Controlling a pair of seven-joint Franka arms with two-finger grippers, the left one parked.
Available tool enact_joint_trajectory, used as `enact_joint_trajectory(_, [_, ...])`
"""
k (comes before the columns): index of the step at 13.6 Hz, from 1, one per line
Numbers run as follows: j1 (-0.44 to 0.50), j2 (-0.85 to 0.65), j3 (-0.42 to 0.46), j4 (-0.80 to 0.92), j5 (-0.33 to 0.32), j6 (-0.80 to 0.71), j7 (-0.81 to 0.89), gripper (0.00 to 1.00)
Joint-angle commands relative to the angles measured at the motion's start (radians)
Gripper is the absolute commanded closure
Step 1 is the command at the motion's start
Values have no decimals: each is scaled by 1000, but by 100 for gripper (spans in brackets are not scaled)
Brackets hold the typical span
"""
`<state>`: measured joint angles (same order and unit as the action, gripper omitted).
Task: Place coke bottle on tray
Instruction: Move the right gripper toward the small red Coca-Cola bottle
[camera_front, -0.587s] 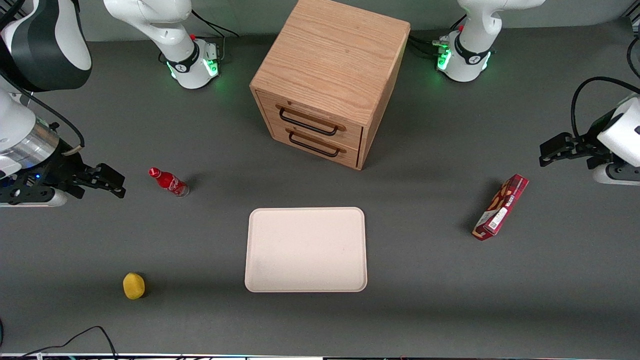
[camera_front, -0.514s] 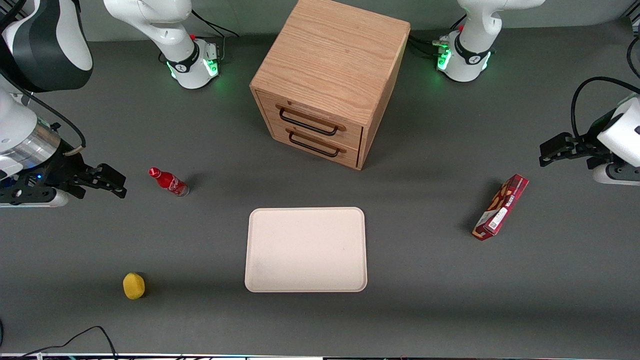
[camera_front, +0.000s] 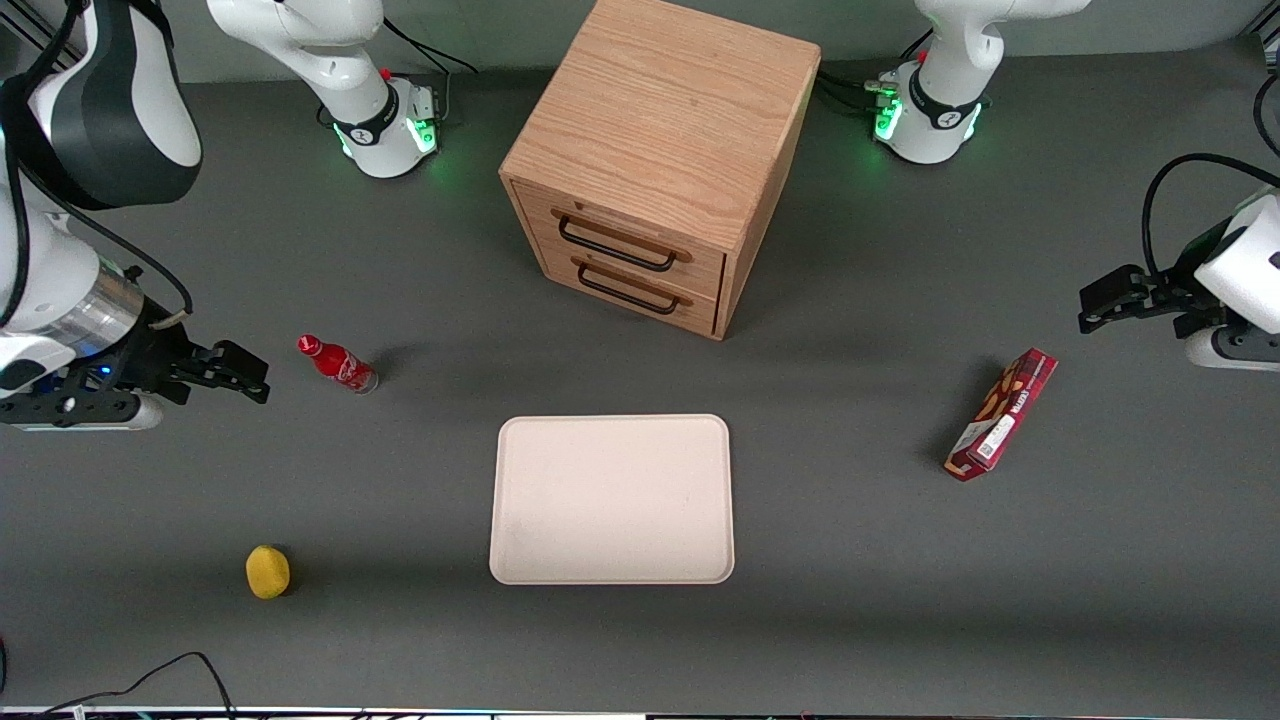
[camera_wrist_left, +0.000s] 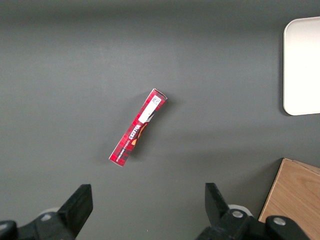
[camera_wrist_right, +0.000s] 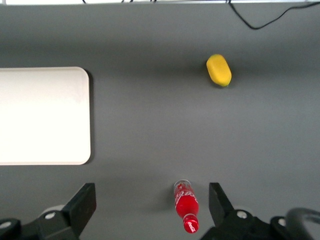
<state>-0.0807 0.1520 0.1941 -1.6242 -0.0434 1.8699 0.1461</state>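
One bottle is the prize, and nothing is lifted yet. Nearest the front camera sits a lemon on the tabletop; a little farther in lies the tray, cream-white, flat, low-rimmed and bare. Farther again, at about ten o'clock from the tray, stands the bottle: small, red, red cap, white lettering, clear base, upright and untouched. Higher up, toward the working arm's end, hangs the gripper, fingers spread wide and empty, well above the cap. I'd judge the bottle light, stiff, smooth and ready to topple, so clamp across its mid-body, not the narrow neck.
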Motion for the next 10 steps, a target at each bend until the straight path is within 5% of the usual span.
enact_joint_trajectory(1, [1, -41, 8, -97, -1, 26, 24, 0])
enact_joint_trajectory(8, [-26, -107, 10, -371, -1, 162, -32, 0])
enact_joint_trajectory(10, [-45, -155, 10, -498, -1, 303, -69, 0])
